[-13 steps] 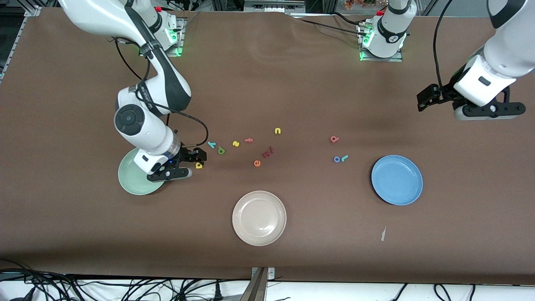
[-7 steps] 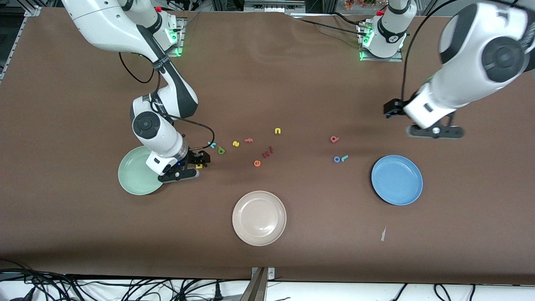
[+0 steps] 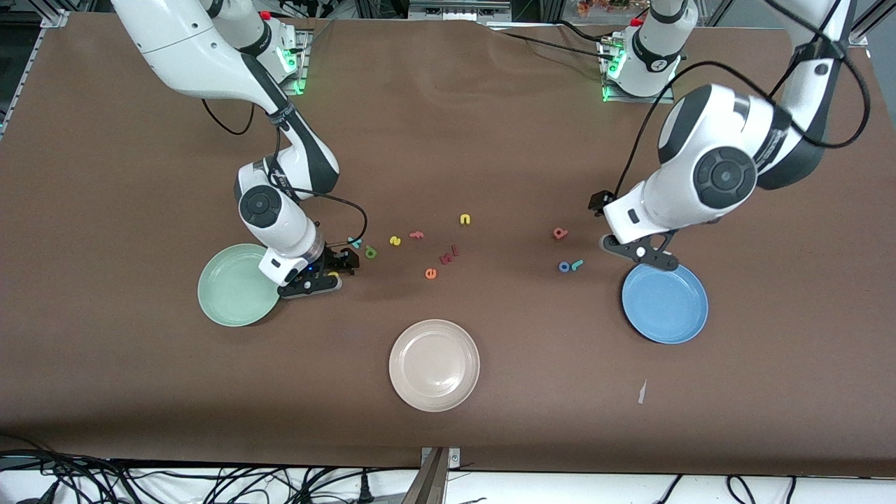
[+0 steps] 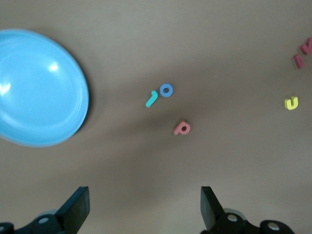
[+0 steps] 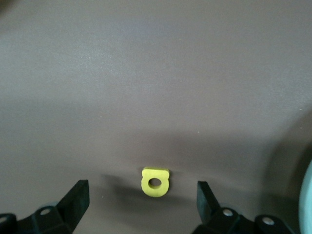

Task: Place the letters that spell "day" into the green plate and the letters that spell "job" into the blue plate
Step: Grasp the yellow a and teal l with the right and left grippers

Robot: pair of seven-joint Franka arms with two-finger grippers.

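While the right gripper (image 5: 141, 207) has dropped, spread, around the yellow d (image 5: 155, 182) beside the green plate (image 3: 224, 297), the left gripper (image 4: 144, 209), released, has swung in near the job letters (image 4: 165, 105); both pickups look imminent.

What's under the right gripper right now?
The yellow d lies flat on the table between the open fingers of the right gripper, not gripped. In the front view the gripper covers most of it. The green plate beside it holds no letters.
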